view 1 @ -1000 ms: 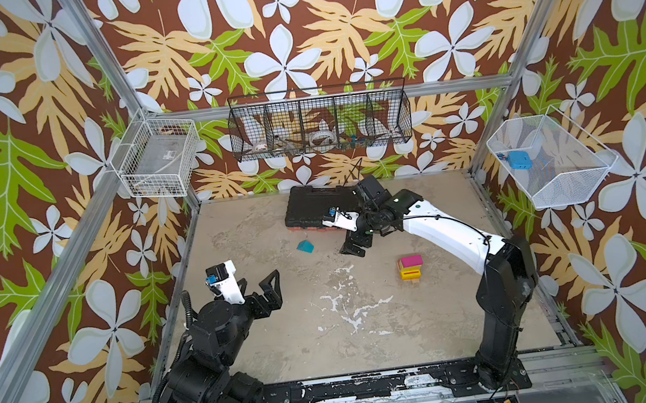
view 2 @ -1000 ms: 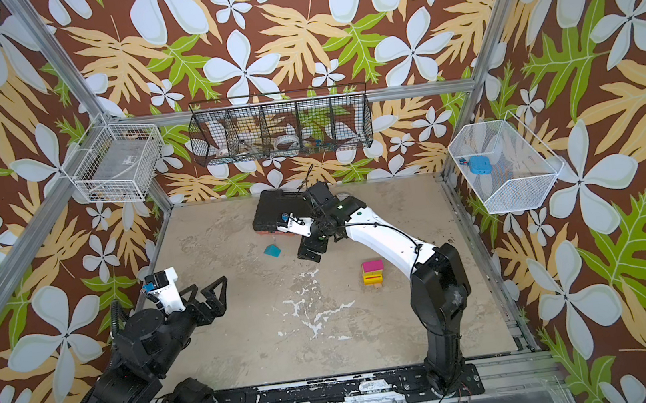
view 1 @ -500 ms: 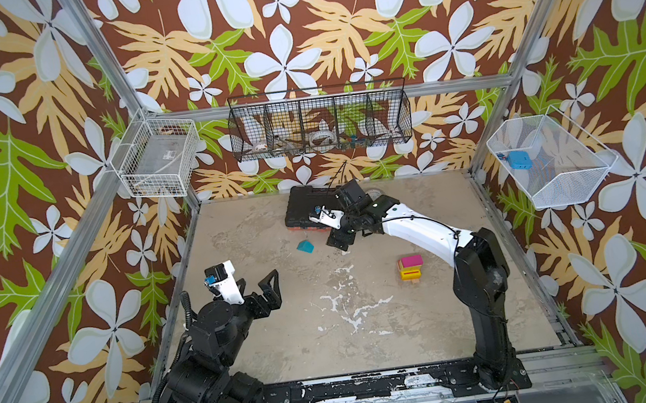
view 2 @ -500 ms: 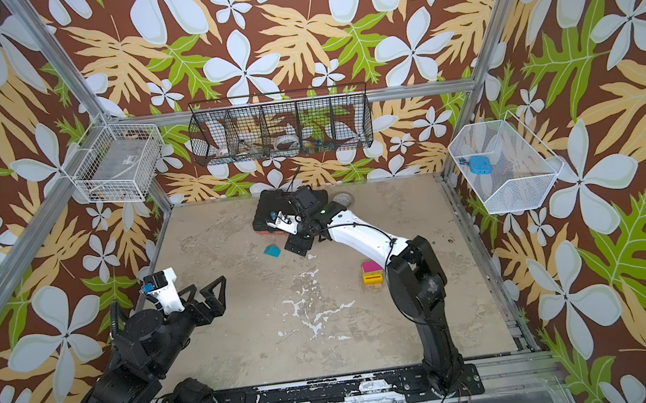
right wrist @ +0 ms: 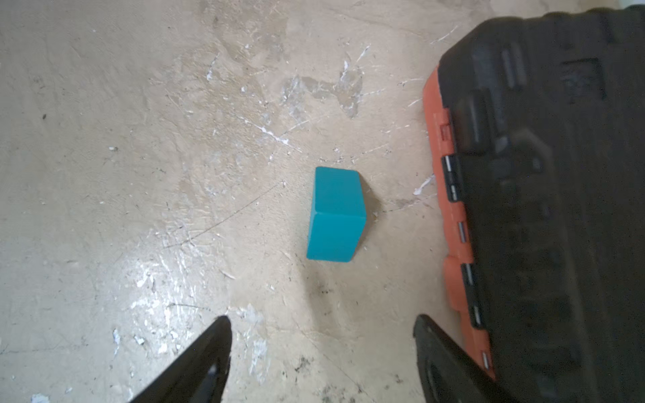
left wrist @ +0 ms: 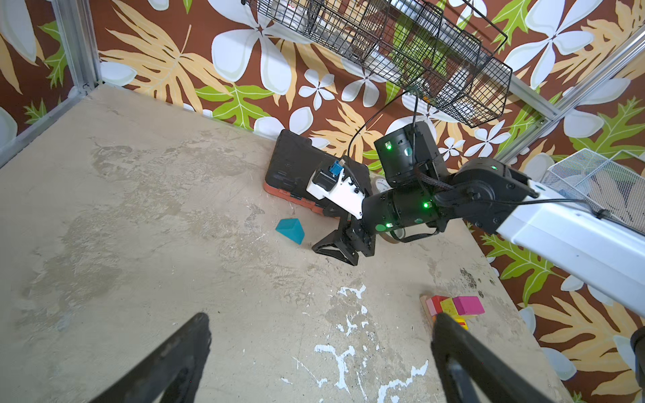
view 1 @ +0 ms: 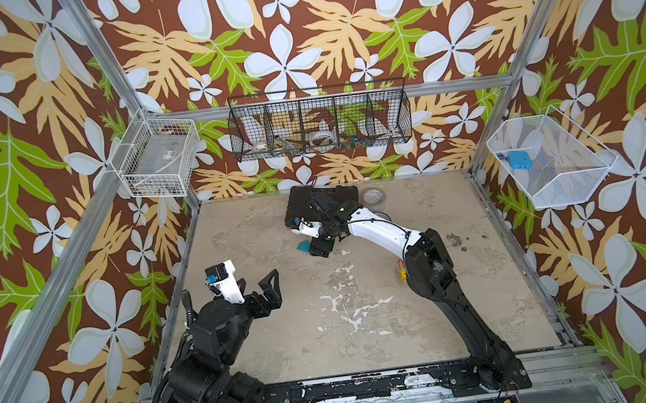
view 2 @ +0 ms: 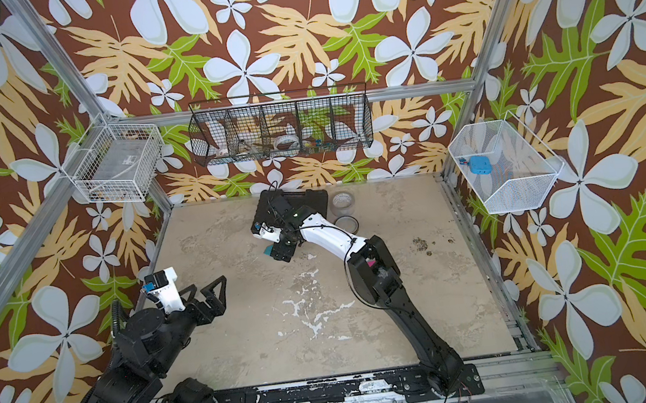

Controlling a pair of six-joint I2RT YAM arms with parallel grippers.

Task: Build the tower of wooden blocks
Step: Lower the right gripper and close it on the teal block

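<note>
A teal wedge block [right wrist: 335,214] lies on the table beside the black tool case [right wrist: 558,174]; it also shows in both top views [view 1: 302,247] [view 2: 266,251] and in the left wrist view [left wrist: 290,230]. My right gripper [right wrist: 323,324] hovers just short of the wedge, open, with nothing between its fingers. From above the right gripper [view 1: 320,248] is right next to the wedge. The tower [left wrist: 453,307], a low stack with magenta, pink, red and yellow blocks, is mostly hidden behind the right arm's elbow in the top views [view 2: 371,263]. My left gripper [view 1: 255,280] [left wrist: 321,317] is open and empty at front left.
The tool case [view 1: 300,201] lies at the back middle, with a tape roll [view 1: 374,195] to its right and a dark ring [view 2: 345,221] near it. A black wire basket [view 1: 320,125] hangs on the back wall. White baskets hang on the left [view 1: 159,160] and right [view 1: 551,160] walls.
The right arm has swung left and its gripper has come down by the teal wedge, jaws a little narrower. Its elbow now covers the tower in the top views. The left arm is still.
</note>
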